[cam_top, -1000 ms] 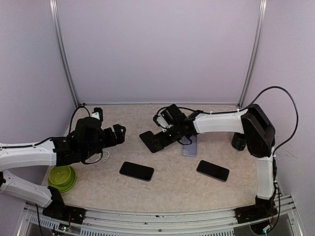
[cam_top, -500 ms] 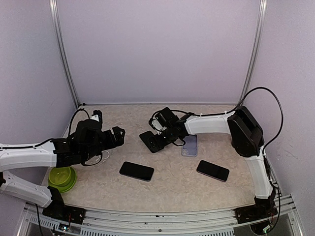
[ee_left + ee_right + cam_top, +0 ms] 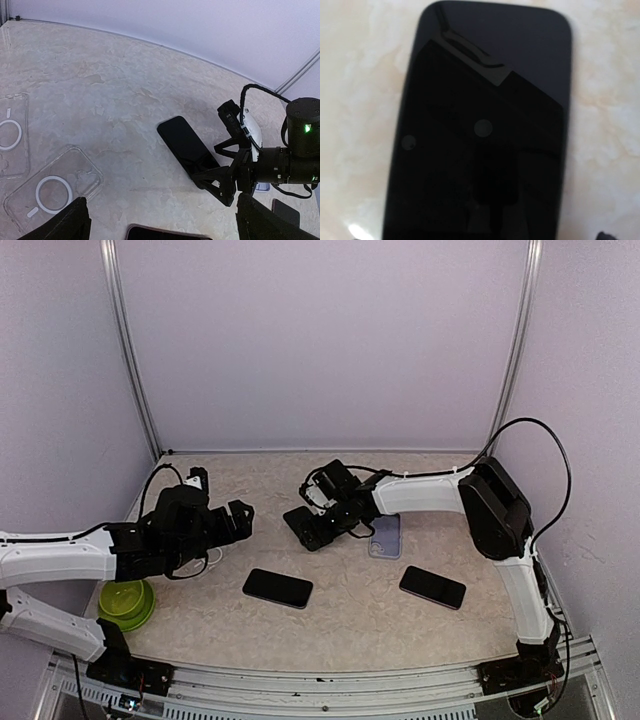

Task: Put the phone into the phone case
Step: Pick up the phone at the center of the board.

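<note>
Leftward since earlier, the right end effector (image 3: 318,523) hovers wide open, empty, over the black phone (image 3: 305,526); left end effector (image 3: 238,517) likewise open, empty.

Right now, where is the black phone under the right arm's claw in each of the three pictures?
Top external: the black phone lies mid-table, under the right gripper.
Left wrist: it lies at centre, with that gripper at its near end.
Right wrist: it fills the picture.
Shared landmark: the marbled tabletop.

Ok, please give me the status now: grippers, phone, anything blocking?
Both grippers open, nothing held. Right gripper low over black phone, which lies flat. Clear cases lie apart. Nothing blocking.
</note>
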Controlling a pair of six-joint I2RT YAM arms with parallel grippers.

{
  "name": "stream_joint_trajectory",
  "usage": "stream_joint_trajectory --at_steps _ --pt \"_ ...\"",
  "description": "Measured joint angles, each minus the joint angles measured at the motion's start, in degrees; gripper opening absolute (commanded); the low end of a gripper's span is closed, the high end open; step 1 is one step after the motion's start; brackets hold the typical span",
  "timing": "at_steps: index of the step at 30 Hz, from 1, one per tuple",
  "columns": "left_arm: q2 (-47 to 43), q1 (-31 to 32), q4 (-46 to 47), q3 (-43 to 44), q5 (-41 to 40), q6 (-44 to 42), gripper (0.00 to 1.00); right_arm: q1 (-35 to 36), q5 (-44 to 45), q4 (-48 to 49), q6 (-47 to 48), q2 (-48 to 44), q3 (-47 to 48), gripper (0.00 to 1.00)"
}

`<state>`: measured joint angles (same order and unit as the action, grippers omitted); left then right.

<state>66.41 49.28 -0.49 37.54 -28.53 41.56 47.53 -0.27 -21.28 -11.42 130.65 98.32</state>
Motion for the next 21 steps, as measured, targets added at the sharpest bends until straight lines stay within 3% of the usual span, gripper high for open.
stream_joint_trajectory --at_steps 14,21 --pt "1.6 0.0 0.5 0.0 0.0 0.5 0.99 1.2 2.1 -0.3 -0.2 1.4 1.1 1.00" --pt "2.0 0.0 0.5 0.0 0.1 0.7 0.99 1.8 4.2 -0.3 -0.4 1.6 1.2 0.93"
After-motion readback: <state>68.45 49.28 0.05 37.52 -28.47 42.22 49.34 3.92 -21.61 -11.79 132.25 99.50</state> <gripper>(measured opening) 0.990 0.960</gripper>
